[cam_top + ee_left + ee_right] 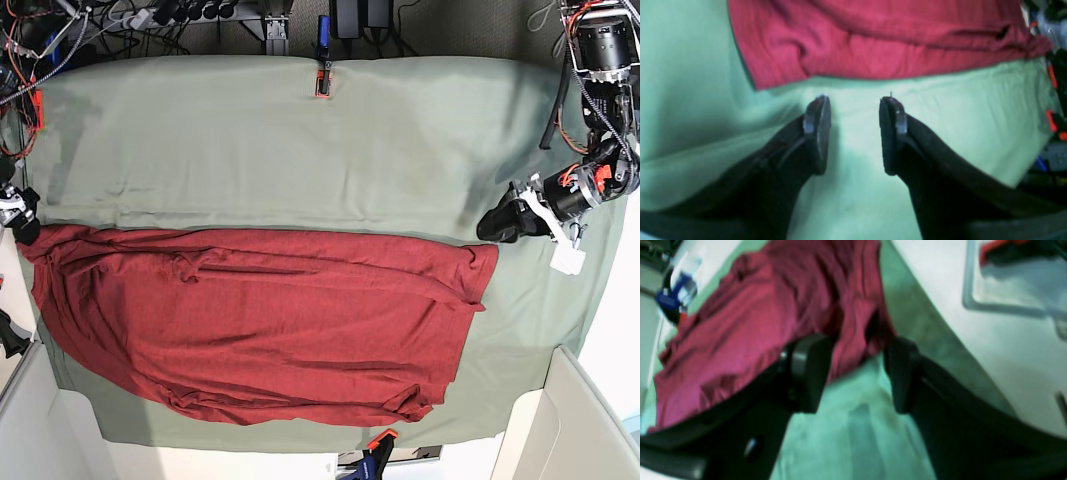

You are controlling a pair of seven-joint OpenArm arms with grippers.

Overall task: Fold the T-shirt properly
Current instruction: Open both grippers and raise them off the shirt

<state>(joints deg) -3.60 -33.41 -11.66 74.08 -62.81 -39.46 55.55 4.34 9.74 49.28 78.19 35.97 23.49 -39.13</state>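
While no writing reads, T-shirt point(270, 330) lies flat on green cover point(300, 140).

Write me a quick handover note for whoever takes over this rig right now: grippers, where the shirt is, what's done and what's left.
Left gripper: open, empty, over bare green cover just off the shirt's edge.
Right gripper: jaws apart at the shirt's edge on the table's opposite side; the blur hides whether cloth sits between them.
Dark red heathered knit T-shirt: spread wide across the near half of the sage green table cover, wrinkled, with bunched fabric at both ends.
Done: shirt laid out roughly flat; the base view shows no neat fold.
Left: smooth the wrinkles, fold sleeves and sides in, then fold the body.
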